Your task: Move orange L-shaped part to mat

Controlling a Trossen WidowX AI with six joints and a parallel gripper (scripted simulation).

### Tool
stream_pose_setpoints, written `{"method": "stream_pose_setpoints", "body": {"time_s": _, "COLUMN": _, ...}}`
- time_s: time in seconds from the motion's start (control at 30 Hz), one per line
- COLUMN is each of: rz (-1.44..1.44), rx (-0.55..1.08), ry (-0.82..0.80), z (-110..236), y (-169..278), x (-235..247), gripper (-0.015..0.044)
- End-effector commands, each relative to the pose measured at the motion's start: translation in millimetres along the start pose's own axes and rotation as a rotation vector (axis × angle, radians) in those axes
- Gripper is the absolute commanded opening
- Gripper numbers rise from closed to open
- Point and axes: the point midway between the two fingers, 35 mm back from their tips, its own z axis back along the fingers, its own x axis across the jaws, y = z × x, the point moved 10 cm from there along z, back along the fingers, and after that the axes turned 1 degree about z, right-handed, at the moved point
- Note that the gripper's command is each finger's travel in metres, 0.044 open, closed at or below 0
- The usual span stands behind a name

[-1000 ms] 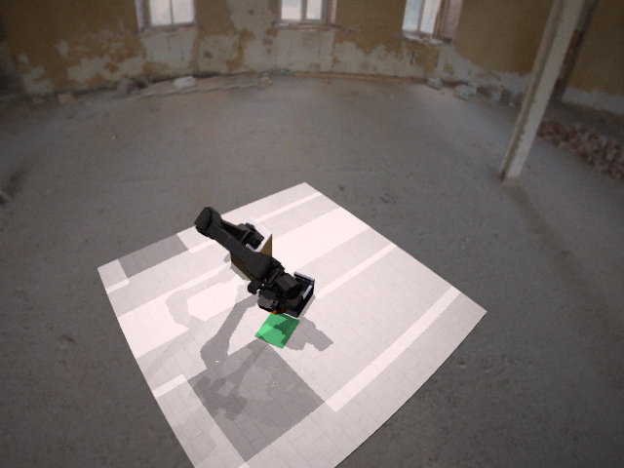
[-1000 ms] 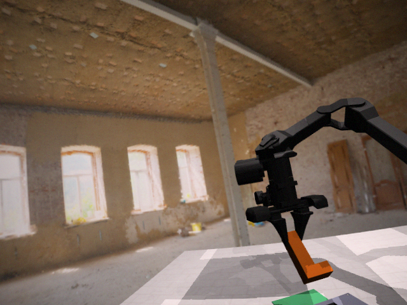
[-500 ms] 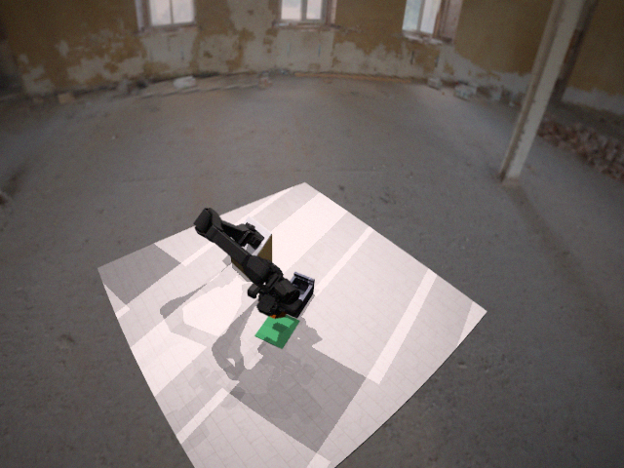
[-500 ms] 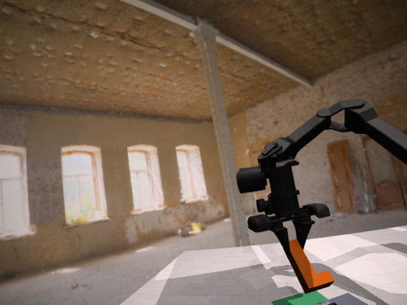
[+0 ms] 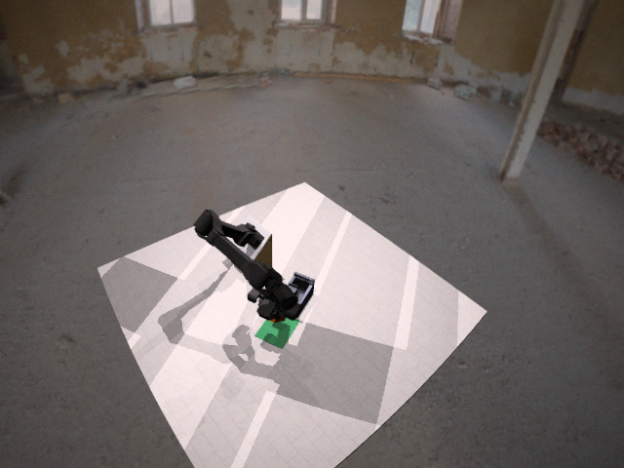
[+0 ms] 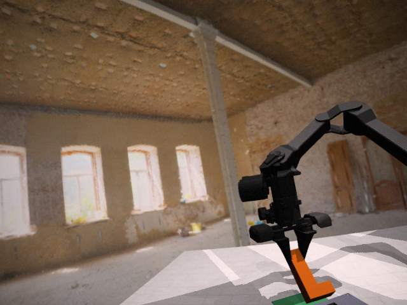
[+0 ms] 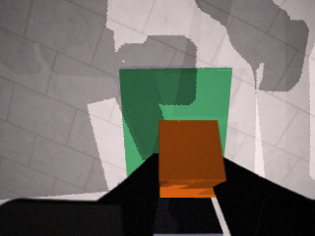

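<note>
Floor sheet [image 5: 352,302], one pale patterned square, fills the lower centre of the top view. On it stands one black arm [image 5: 236,252], reaching toward lower right. One grey tray [image 5: 302,287] sits just right of the wrist, its pocket open to view. One green mat [image 5: 277,333] lies just below the tray in the top view, and in the wrist view it fills the centre [image 7: 207,98]. One gripper [image 6: 296,251] points down in the lower right of the exterior view, its two fingers clamped on the upper end of the one orange L-shaped part [image 6: 308,279]. The part hangs tilted, foot end lowest, above the mat's edge [image 6: 289,300], apart from the tray.
</note>
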Motion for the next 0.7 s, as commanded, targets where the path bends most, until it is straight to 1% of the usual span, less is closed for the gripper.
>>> {"method": "stream_pose_setpoints", "body": {"time_s": 0.0, "rz": 0.011, "rx": 0.010, "ry": 0.009, "z": -10, "y": 2, "x": 0, "gripper": 0.0000}}
{"method": "stream_pose_setpoints", "body": {"time_s": 0.4, "rz": 0.011, "rx": 0.009, "ry": 0.009, "z": -29, "y": 3, "x": 0, "gripper": 0.0000}}
{"method": "stream_pose_setpoints", "body": {"time_s": 0.67, "rz": 0.011, "rx": 0.009, "ry": 0.009, "z": -30, "y": 3, "x": 0, "gripper": 0.0000}}
